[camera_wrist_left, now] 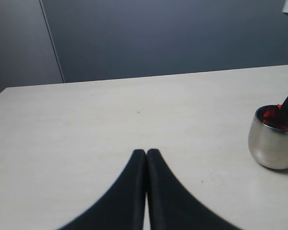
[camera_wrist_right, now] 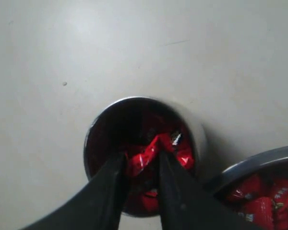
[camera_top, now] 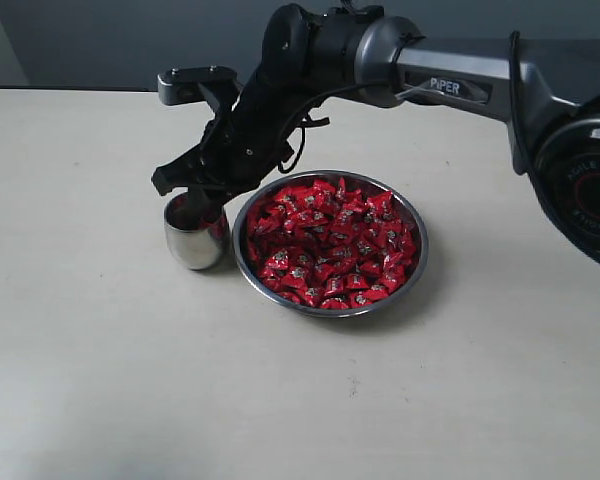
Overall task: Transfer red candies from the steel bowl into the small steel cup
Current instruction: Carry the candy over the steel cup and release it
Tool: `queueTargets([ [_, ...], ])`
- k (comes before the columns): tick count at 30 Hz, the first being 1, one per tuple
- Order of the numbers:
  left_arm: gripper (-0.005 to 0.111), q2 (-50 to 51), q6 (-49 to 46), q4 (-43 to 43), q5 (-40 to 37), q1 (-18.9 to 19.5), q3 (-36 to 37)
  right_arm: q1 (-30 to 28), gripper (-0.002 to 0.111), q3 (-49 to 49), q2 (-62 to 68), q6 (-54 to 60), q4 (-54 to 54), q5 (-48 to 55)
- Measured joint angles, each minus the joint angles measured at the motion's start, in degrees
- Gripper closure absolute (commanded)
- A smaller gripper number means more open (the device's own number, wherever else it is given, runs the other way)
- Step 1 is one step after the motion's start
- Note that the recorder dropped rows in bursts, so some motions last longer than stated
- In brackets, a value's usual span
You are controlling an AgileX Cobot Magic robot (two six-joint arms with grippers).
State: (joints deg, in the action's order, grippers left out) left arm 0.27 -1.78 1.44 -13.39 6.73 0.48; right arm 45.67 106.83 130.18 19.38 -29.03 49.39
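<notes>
On the pale table (camera_top: 100,400), a red candy (camera_wrist_right: 152,146) is apparently pinched in the right gripper (camera_wrist_right: 141,158), whose tips are set within the mouth of the small steel cup (camera_top: 193,248) beside the steel bowl (camera_top: 332,312), so release alone is judged needed

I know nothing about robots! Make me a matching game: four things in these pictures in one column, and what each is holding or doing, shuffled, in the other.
1. steel bowl
2. small steel cup
3. left hand
4. right hand

A. pinching one red candy at the cup's mouth
B. shut, holding nothing
C. heaped with red candies
D. beside the bowl, a few candies inside

Pairs: 1-C, 2-D, 3-B, 4-A.
</notes>
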Motion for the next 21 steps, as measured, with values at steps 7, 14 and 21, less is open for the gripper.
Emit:
queueTargets([
  [7, 0.106, 0.0, 0.0, 0.0, 0.0, 0.0, 0.0, 0.0, 0.074, 0.0, 0.3, -0.1, 0.0, -0.5],
  [14, 0.106, 0.0, 0.0, 0.0, 0.0, 0.0, 0.0, 0.0, 0.069, 0.4, 0.5, -1.2, 0.2, 0.1],
  [21, 0.106, 0.0, 0.0, 0.0, 0.0, 0.0, 0.0, 0.1, 0.069, 0.5, -0.9, -1.8, 2.4, 0.7],
])
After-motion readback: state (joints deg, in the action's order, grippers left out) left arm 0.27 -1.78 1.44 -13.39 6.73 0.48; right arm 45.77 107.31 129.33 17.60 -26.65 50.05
